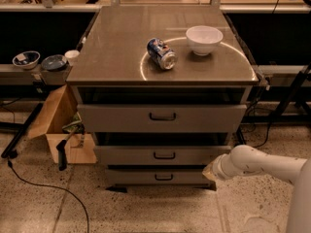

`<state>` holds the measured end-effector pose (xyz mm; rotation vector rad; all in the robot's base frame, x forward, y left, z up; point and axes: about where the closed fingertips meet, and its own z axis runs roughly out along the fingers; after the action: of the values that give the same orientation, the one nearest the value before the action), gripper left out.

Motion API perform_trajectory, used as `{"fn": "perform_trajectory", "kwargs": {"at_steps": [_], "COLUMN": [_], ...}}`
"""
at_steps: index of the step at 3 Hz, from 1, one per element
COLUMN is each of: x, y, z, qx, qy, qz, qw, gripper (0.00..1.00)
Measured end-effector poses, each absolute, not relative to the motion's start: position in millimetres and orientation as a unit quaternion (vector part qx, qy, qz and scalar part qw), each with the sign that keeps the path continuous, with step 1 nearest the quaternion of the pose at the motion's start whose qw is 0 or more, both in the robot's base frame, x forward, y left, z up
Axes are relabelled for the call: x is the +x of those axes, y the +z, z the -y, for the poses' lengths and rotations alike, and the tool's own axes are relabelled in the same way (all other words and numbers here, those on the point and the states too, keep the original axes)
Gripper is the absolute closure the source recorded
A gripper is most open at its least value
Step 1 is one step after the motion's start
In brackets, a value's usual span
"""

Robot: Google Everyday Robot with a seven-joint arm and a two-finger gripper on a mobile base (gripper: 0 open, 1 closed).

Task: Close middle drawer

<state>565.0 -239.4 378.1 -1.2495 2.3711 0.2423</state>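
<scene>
The middle drawer is the second grey front of the cabinet, low, with a small black bar handle. It stands a little out, with a dark gap above it. The taller top drawer juts out further. The lowest drawer sits below. My gripper is at the end of the white arm that comes in from the right. It is at the cabinet's lower right corner, just below the right end of the middle drawer's front and beside the lowest drawer.
On the cabinet top lie a blue can on its side and a white bowl. An open cardboard box and a black tool stand at the left. A cable runs over the floor. Bowls sit on a left shelf.
</scene>
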Motion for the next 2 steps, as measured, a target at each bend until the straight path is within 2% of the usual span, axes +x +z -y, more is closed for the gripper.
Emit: {"fn": "perform_trajectory", "kwargs": {"at_steps": [1,2], "x": [566,581], "y": [376,376], "z": [241,242], "qx": [-0.441,-0.439], "qy": [0.091,0.086], "qz": [-0.865,-0.866], "qw": [0.222,0.224], "gripper": [0.82,0.60]}}
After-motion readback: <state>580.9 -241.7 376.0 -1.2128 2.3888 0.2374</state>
